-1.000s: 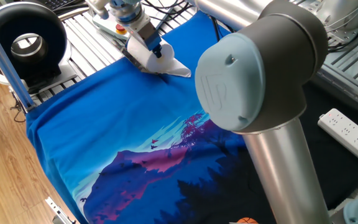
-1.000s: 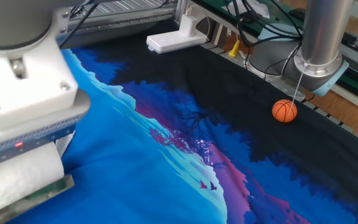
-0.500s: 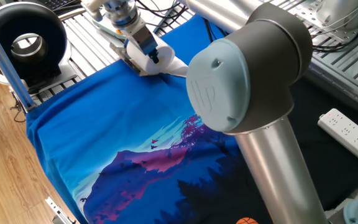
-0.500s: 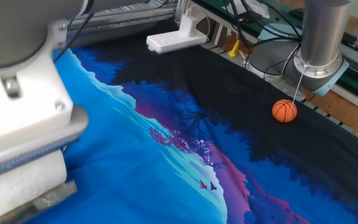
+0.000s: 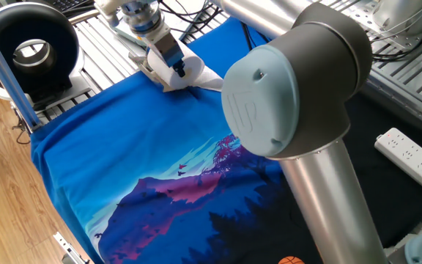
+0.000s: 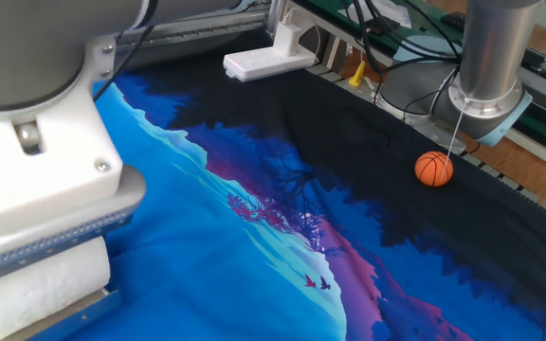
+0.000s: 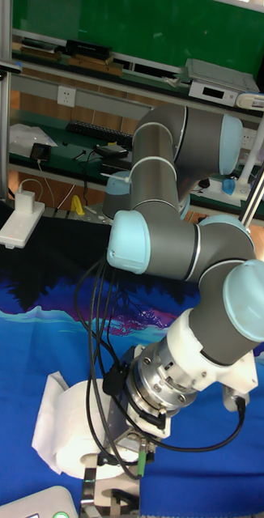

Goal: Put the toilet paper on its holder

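Note:
The toilet paper [image 5: 173, 78] is a white roll at the far end of the blue cloth, its loose sheet end [image 5: 209, 80] lying to the right. My gripper [image 5: 174, 66] comes down on it from above, its fingers shut on the roll. In the other fixed view the toilet paper [image 6: 38, 295] hangs under the white wrist, with a strip of the silver holder [image 6: 81, 310] right beneath it. In the tall fixed view the toilet paper [image 7: 71, 422] is left of the gripper [image 7: 130, 453], and the holder's metal arm [image 7: 106, 488] stands just below. Whether roll and holder touch is hidden.
A blue printed cloth [image 5: 145, 161] covers the table. A black round fan [image 5: 31, 45] stands at the far left, and a power strip [image 5: 413, 157] lies at the right. An orange ball [image 6: 433, 169] and a white strip [image 6: 265, 62] are across the cloth. A white pendant [image 7: 31, 507] lies by the holder.
The gripper with the roll has shifted a little toward the far left corner over the last second, and the roll now sits lower over the holder's plate.

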